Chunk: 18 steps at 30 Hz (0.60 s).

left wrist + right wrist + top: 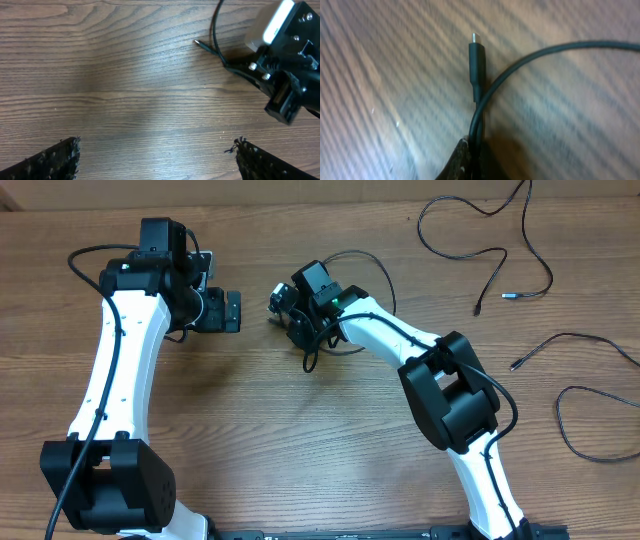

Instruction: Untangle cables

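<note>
Wood-grain table [300, 440], brown; thin black cables [490, 250] scattered right, perhaps crossing.

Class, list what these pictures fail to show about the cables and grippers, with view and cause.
- Right wrist: where the right gripper holds the cable is cut off by the bottom edge and blurred.
- Overhead: the far cables run off the top and right edges.
- Left wrist: left fingers cropped at the bottom.

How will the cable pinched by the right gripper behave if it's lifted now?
Likely floppy: the cable bends in a loose curve away from the right gripper, so it should droop. Probably light, being so thin. The short plug looks stiff and may swing.
</note>
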Motion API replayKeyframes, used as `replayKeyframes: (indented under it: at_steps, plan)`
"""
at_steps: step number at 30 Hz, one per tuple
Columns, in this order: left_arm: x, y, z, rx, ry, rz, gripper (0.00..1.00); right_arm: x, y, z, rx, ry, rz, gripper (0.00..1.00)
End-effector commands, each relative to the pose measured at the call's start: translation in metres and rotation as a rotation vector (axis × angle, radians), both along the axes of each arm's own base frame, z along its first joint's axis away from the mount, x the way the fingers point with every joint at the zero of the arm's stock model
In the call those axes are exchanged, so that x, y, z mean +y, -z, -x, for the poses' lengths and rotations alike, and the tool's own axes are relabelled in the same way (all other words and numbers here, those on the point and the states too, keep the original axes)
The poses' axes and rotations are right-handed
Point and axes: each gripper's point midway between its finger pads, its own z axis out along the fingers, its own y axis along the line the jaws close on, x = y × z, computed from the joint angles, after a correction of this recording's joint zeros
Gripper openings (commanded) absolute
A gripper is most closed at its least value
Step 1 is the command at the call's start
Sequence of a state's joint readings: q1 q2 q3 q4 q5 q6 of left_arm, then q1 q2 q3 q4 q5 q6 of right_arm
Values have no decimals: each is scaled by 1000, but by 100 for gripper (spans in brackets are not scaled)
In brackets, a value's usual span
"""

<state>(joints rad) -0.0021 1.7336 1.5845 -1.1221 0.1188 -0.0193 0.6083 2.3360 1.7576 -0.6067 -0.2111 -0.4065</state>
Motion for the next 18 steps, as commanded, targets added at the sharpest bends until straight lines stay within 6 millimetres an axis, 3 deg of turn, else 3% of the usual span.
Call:
replayKeyframes:
  at_steps: [1,7,10,14,15,16,18]
  plan:
    - [-2,-5,0,-16,24,-2,100,-20,-18,-2,-11,55,43,4]
    - [-1,-5,0,-17,25,-11,100,-62,-126,-26,-149,151,-37,4]
    - [-1,-5,0,-18,25,-10,100,-103,-208,-38,-288,282,-102,4]
    - [-2,-5,0,-19,28,-1,100,-186,-312,-42,-563,583,-43,4]
    - [-2,-5,0,-18,27,-2,99,-204,-328,-39,-613,648,-22,4]
    - [-3,-5,0,-17,29,3,100,-239,-358,-32,-697,774,11,4]
    - [-6,-6,0,-17,33,16,100,-277,-384,-21,-764,918,25,3]
